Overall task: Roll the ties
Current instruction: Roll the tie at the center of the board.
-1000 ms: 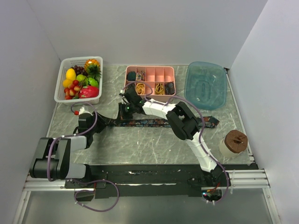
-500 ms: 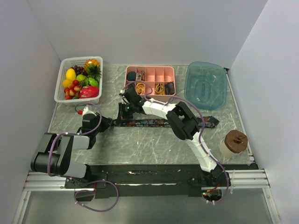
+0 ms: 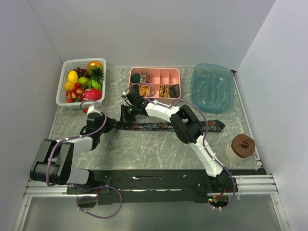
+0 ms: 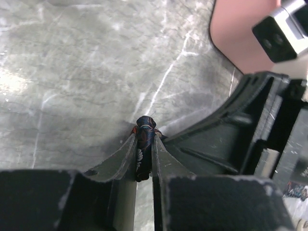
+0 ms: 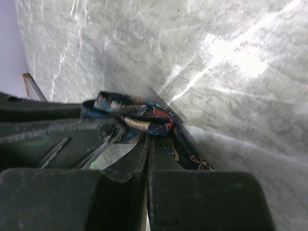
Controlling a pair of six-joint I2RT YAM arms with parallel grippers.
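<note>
At the tie, left end
Left gripper pinches it; right gripper clenched beside; length runs rightward.

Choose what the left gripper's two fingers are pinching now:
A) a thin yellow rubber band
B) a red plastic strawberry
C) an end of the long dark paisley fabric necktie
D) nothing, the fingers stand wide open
C: in the left wrist view the left gripper is closed on a bunched end of the long dark paisley fabric necktie, over the grey marble table.
</note>
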